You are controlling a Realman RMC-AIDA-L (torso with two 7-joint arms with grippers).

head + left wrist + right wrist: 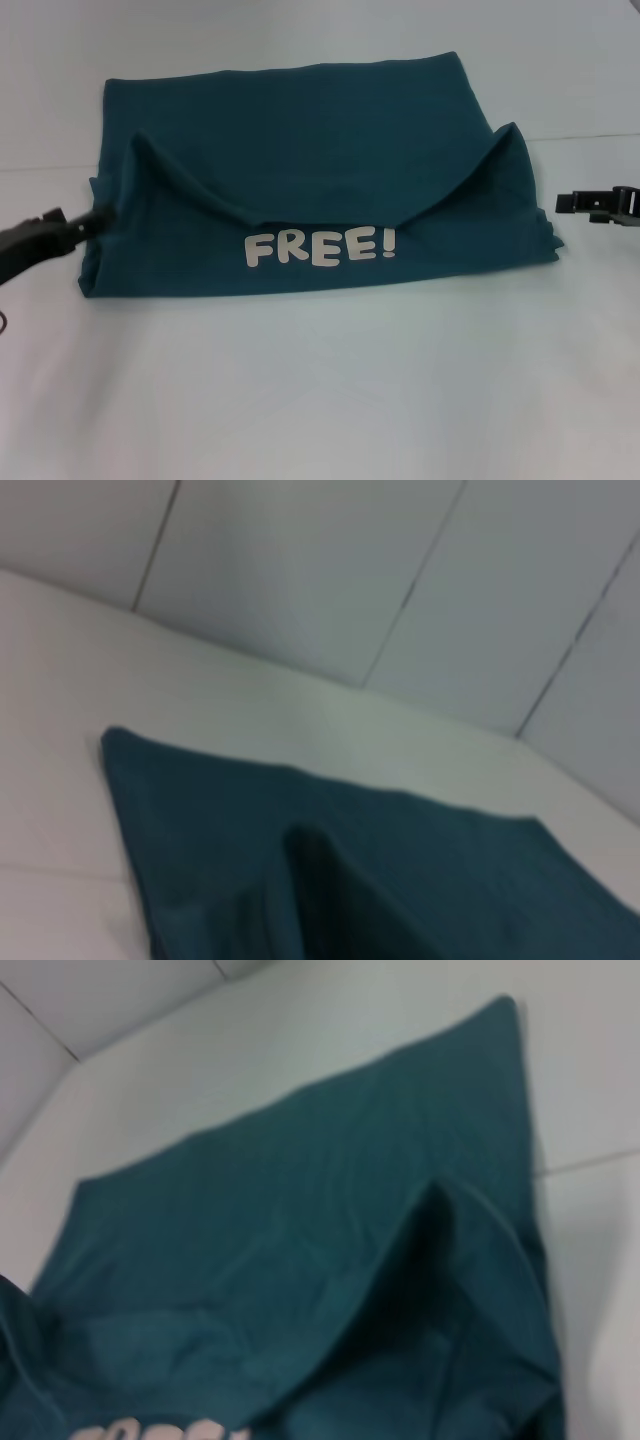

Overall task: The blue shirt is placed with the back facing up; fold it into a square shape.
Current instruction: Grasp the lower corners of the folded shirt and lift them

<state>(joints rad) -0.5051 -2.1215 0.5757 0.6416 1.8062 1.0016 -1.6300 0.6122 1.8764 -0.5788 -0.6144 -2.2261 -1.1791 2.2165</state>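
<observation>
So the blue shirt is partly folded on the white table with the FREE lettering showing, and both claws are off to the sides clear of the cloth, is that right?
Not quite. The head view shows only the right claw clear of the blue shirt, out past its right edge. The left claw is right at the shirt's left edge, hovering above the cloth. The rest holds: the shirt lies partly folded on the white table with the FREE lettering showing.

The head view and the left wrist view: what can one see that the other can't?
Only the head view shows the white FREE! letters, the left gripper at the shirt's edge, and the right gripper off to the side, clear of the cloth. Only the left wrist view shows the tiled wall behind. Both show the blue shirt on the white table.
</observation>
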